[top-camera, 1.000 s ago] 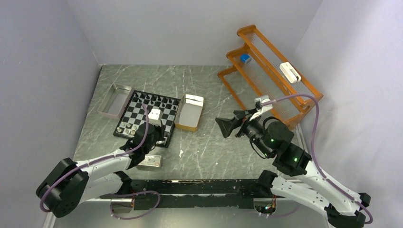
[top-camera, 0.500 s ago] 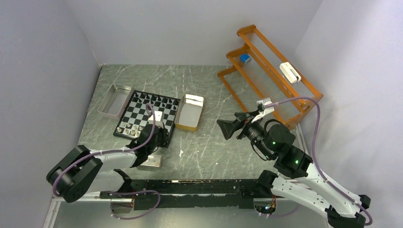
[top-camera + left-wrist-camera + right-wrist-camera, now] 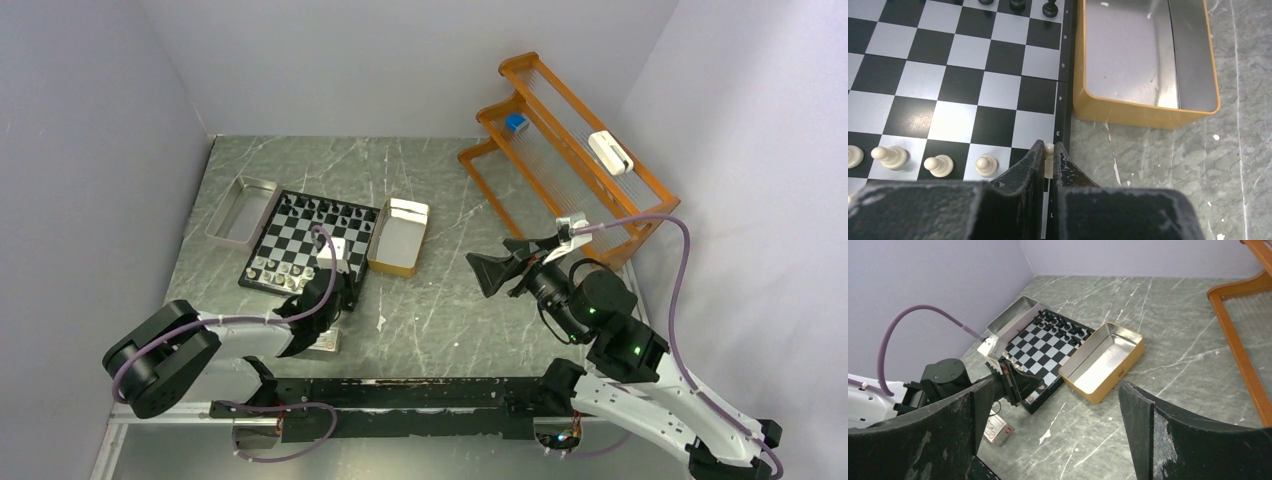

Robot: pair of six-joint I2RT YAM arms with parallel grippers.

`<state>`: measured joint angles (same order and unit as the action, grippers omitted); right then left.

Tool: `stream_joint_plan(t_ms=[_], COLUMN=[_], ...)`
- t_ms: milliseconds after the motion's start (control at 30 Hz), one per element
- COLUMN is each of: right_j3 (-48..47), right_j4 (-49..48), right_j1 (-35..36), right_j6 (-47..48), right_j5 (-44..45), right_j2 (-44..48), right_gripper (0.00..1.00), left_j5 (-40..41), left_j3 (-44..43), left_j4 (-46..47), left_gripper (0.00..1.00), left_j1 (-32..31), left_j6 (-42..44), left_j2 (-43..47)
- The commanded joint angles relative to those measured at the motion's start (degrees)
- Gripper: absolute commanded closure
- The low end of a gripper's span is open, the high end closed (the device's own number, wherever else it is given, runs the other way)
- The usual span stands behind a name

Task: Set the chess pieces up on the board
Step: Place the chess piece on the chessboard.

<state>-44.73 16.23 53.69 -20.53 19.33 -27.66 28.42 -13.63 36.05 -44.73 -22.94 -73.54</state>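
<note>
The board (image 3: 290, 238) lies left of centre, with black chess pieces (image 3: 325, 208) along its far rows and pale ones (image 3: 275, 268) along its near rows. My left gripper (image 3: 338, 290) hangs over the board's near right corner. In the left wrist view its jaws (image 3: 1048, 146) are shut on a small white pawn (image 3: 1049, 165), above the board's right rim (image 3: 1064, 100). Four more white pawns (image 3: 939, 164) stand in the row to its left. My right gripper (image 3: 490, 272) is open and empty, raised over the table (image 3: 1055, 382) right of the board (image 3: 1048, 347).
An open tan box (image 3: 398, 237) sits against the board's right side (image 3: 1138, 112). A silver tin (image 3: 242, 212) lies at the board's left. A small white-and-red carton (image 3: 315, 342) rests near my left arm. An orange rack (image 3: 570, 165) fills the back right.
My left gripper has come down slightly at the board's near right corner, still shut on the pawn. The right gripper has drifted slightly right and stays open.
</note>
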Motion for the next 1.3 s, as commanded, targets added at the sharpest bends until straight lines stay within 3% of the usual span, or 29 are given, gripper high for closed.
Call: stream_joint_plan(t_ms=[0,200,400,500,600,667,867,1267], right_j3=[0.74,2.39,8.26,11.23,11.81,10.87,6.6,4.88], right_j4=[0.76,-0.87,-9.74,-17.38,-25.21,-29.64,-38.55,-48.23], right_j1=[-0.1,-0.07,-0.04,-0.07,-0.07,-0.06,0.19,1.95], right_j6=[0.51,-0.98,-9.0,-10.62,-8.64,-6.0,0.29,3.24], right_j5=[1.23,-0.09,-7.53,-10.44,-15.64,-20.32,-29.5,-34.0], right_j2=[0.81,-0.15,-5.47,-11.41,-19.56,-25.5,-38.98,-46.11], right_gripper=[0.0,0.0,0.0,0.07,0.22,0.26,0.29,0.31], left_j5=[5.43,7.59,2.62,0.27,-3.22,-5.87,-13.82,-19.96], left_j3=[0.7,-0.42,-4.28,-6.25,-8.85,-10.27,-12.72,-12.66], left_j4=[4.54,2.71,-10.08,-15.61,-21.96,-25.99,-31.52,-33.8], left_gripper=[0.95,0.95,0.95,0.95,0.95,0.95,0.95,0.95], left_j1=[-1.32,-1.32,-1.32,-1.29,-1.32,-1.26,-1.31,-1.32], left_j6=[-0.06,-1.93,-6.94,-8.44,-10.1,-10.8,-12.01,-13.21], left_j2=[0.05,-0.8,10.76,16.52,20.85,23.38,31.57,38.43])
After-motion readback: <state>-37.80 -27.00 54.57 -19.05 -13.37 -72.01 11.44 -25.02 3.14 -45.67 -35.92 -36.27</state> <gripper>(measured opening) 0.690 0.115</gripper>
